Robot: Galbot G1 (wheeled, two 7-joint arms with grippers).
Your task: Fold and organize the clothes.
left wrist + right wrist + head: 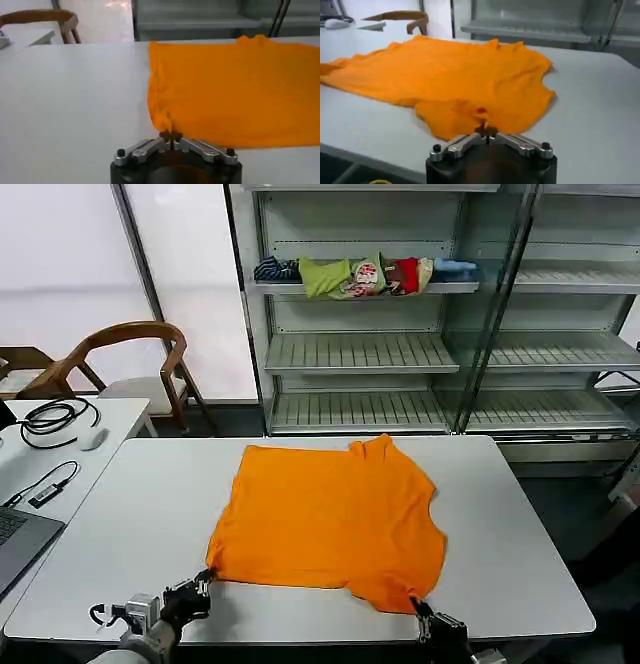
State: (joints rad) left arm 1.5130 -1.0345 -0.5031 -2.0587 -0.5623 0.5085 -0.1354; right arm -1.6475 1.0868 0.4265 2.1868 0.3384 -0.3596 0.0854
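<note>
The orange T-shirt (330, 524) lies spread on the white table (520, 544), roughly in the middle and toward its near edge, with a sleeve pointing to the shelves and the collar end to the right; its near side is rumpled, and no lettering shows on the upper side; the left gripper (204, 579) sits at the shirt's near left corner, fingers closed together on a pinch of the orange fabric, as the left wrist view (171, 134) shows, where the cloth rises in a small ridge from the fingertips; the right gripper (418, 607) is at the near right corner, and it seems likewise pinched onto a lifted fold of the cloth (487, 131), though the fabric partly hides the tips; both grippers are low, at the table's near edge; behind the table stands a metal shelf unit (360, 354) with a pile of green, red and blue garments (365, 276) on an upper shelf; a wooden chair (130, 359) and a side desk with cables (55, 419) stand to the left
</note>
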